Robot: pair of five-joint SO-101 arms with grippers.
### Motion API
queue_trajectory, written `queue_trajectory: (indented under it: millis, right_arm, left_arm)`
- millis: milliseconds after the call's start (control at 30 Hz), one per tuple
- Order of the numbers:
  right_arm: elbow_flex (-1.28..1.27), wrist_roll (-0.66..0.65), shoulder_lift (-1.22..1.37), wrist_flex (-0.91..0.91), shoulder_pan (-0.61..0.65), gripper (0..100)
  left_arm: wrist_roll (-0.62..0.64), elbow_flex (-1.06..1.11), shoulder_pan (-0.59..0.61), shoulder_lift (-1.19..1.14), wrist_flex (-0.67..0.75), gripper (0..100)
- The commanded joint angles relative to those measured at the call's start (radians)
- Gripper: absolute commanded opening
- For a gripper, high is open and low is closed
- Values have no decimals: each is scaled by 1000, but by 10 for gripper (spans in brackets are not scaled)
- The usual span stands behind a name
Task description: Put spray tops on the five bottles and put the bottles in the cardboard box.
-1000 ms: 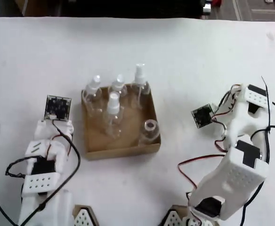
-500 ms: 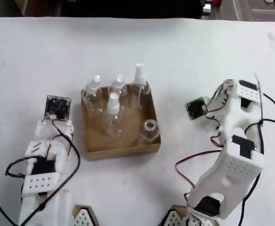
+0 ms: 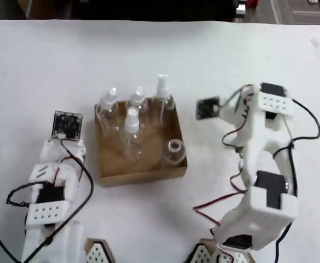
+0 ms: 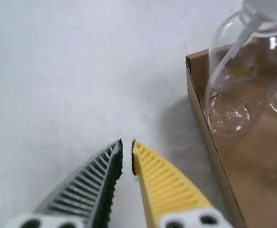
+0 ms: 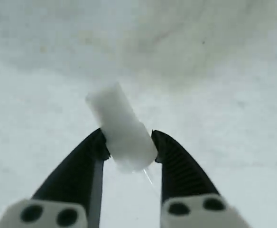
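Right jaws clamping spray top [image 5: 121, 126], hanging above desk [image 3: 215, 60] beside cardboard box [image 3: 141, 176]. Left jaws pressed together, holding nothing, near box. Uncapped bottle [image 3: 175, 148] standing in box corner nearest right arm. Advising: centring top over open neck, lowering straight, light bottle likely tipping.

The white table [image 3: 215, 49] was bare along its far side, and also in the strip between the shallow brown cardboard box [image 3: 141, 176] and the white right arm [image 3: 261, 159], so a gripper could pass there. Inside the box, four clear plastic bottles with white spray tops [image 3: 131, 129] crowded the far and middle part and stood taller than the walls. An open-necked clear bottle [image 3: 174, 153] filled the near right corner. The left arm's grey and yellow fingers [image 4: 152, 175] sat just outside the left wall.
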State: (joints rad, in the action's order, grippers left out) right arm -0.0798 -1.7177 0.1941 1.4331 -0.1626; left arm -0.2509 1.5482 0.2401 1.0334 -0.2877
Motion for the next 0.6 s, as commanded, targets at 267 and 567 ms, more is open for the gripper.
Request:
queue_trajectory:
  millis: [267,567]
  right_arm:
    - [-9,1106,7,-435,-13,16]
    - [-2,1109,196,-496,-1,16]
  left_arm:
    - [-12,-18,2,7,29,42]
    - [-12,-18,2,7,29,42]
